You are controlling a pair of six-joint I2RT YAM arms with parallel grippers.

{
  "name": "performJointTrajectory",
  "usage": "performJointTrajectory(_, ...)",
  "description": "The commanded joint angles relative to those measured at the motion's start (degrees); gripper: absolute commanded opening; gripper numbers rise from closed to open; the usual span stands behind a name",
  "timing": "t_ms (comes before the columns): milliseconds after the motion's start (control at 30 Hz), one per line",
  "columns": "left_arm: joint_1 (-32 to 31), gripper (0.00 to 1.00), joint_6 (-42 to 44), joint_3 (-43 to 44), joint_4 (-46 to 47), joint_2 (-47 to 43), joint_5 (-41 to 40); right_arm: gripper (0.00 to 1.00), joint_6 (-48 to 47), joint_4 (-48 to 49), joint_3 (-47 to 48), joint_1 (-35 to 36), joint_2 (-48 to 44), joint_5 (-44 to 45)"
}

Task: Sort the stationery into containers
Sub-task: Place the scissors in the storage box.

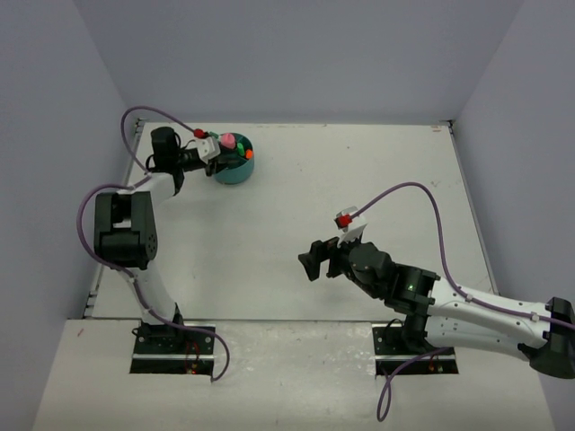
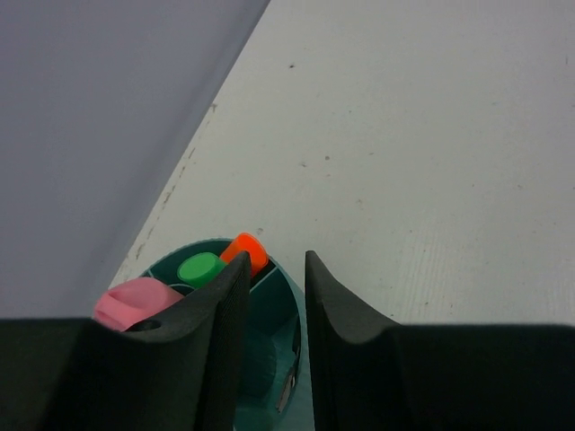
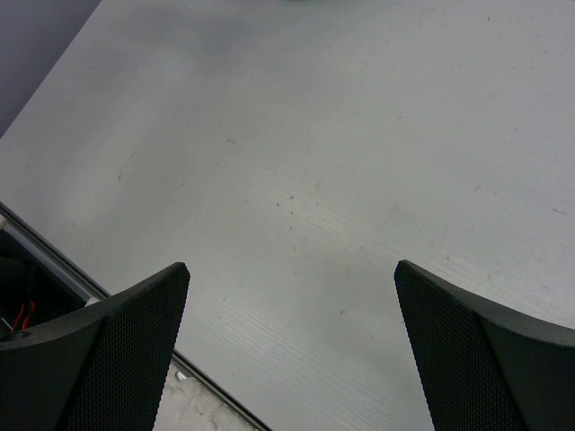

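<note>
Left gripper (image 2: 277, 260): jaws slightly apart, empty, directly above organiser (image 1: 238, 171) at far left. Right gripper (image 3: 292, 269): jaws wide, empty, near right, well apart from organiser.

1. the top camera sits above and behind my two bases, facing down and forward, far enough to take in the whole flat white table (image 1: 359, 180).
2. my left wrist camera peers past my left pincer (image 2: 276, 259), very close above the round teal plastic desk organiser (image 2: 269, 305); the top view shares that far-left spot.
3. my right wrist camera looks down through my right pincer (image 3: 292, 268) at near tabletop, close in, also within the top view.
</note>
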Motion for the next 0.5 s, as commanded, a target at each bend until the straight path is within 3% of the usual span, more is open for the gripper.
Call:
performJointTrajectory(0, 0.46, 0.36, -9.3, 2.37, 7.45, -10.27, 1.37, 0.99, -0.52, 2.75, 0.96, -0.06, 0.59, -0.25)
performJointTrajectory(33, 0.32, 0.44, -10.89, 2.69, 8.13, -11.03, 1.28, 0.99, -0.52, 2.72, 1.04, -0.06, 0.61, -0.19)
performJointTrajectory(67, 0.01, 0.76, -17.08, 3.48, 10.75, -14.0, 0.93, 0.99, -0.52, 2.59, 1.09, -0.06, 0.7, 0.03)
performJointTrajectory(100, -0.25, 0.99, -22.48, 4.38, 12.48, -16.95, 0.5, 0.99, -0.54, 2.46, 1.14, -0.07, 0.77, 0.34)
performJointTrajectory(233, -1.27, 1.0, -34.01, 6.67, 9.33, -27.49, -5.96, 0.99, -0.87, 1.26, 1.69, -0.14, 0.33, 3.54)
performJointTrajectory(300, -1.27, 1.0, -46.9, 4.91, 5.45, -34.8, -17.13, 0.99, -0.64, -1.92, 3.93, -0.14, -0.45, 8.31)
performJointTrajectory(367, -1.36, 1.0, -56.89, 3.09, -5.14, -43.01, -26.76, 0.99, 1.32, -8.13, 7.14, -0.06, -1.89, 14.39)
performJointTrajectory(400, -1.36, 1.0, -58.54, 2.37, -12.39, -47.07, -30.06, 0.99, 2.43, -11.79, 8.19, -0.06, -2.91, 16.35)
performJointTrajectory(433, -1.36, 1.0, -58.06, 1.01, -13.66, -47.96, -30.54, 0.99, 3.43, -12.23, 9.17, -0.06, -3.18, 18.43)
performJointTrajectory(467, -1.36, 1.0, -54.55, -2.7, -22.02, -53.89, -33.6, 0.99, 4.08, -15.0, 10.21, -0.06, -4.96, 21.36)
